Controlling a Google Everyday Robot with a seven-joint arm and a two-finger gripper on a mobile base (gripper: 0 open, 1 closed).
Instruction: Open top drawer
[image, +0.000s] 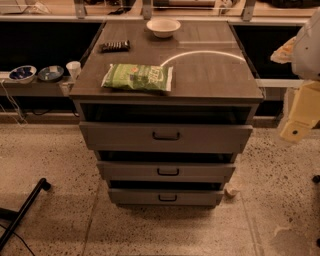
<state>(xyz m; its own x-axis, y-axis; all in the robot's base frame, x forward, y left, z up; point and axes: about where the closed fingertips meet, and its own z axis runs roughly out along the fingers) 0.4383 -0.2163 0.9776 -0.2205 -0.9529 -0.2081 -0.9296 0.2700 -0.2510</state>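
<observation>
The top drawer (166, 136) is the widest of three grey drawers in a cabinet at the middle of the view. Its flat front panel carries a small dark loop handle (166, 135). The drawer stands pulled out a little, with a dark gap between its front and the cabinet top. The middle drawer (167, 171) and the bottom drawer (166, 197) sit below it, each also pulled out slightly. My gripper (299, 117) hangs at the right edge of the view, to the right of the cabinet and apart from the top drawer, level with its front.
On the cabinet top (215, 75) lie a green snack bag (138, 77), a white bowl (163, 27) and a dark bar-shaped item (115, 46). Bowls and a cup (73, 69) stand on a low shelf at the left. A black leg (25, 207) crosses the floor at the lower left.
</observation>
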